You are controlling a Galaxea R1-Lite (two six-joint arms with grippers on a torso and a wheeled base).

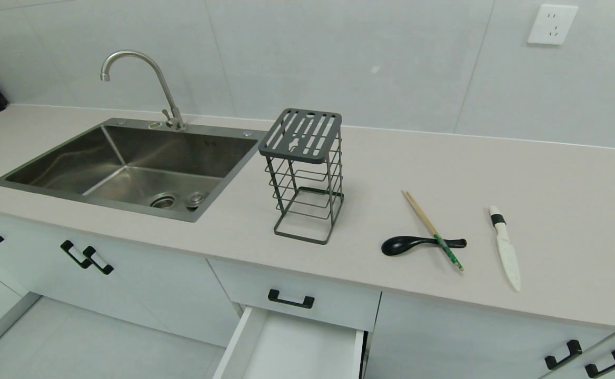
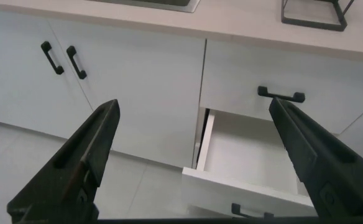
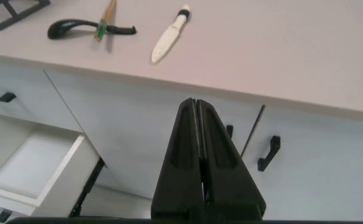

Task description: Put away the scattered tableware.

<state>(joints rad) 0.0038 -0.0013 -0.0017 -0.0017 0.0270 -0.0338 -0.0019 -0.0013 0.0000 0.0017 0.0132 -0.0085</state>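
On the countertop lie a black spoon, a pair of wooden chopsticks with green ends crossing over its handle, and a white knife with a black band to their right. A dark wire cutlery rack stands left of them. My left gripper hangs open in front of the cabinets, above counter height, with nothing between its fingers. Also above counter height, out in front of the counter, my right gripper is shut on nothing, with the tableware beyond it.
A steel sink with a curved tap is set in the counter at left. Below the counter an empty white drawer stands pulled out. Cabinet doors with black handles flank it.
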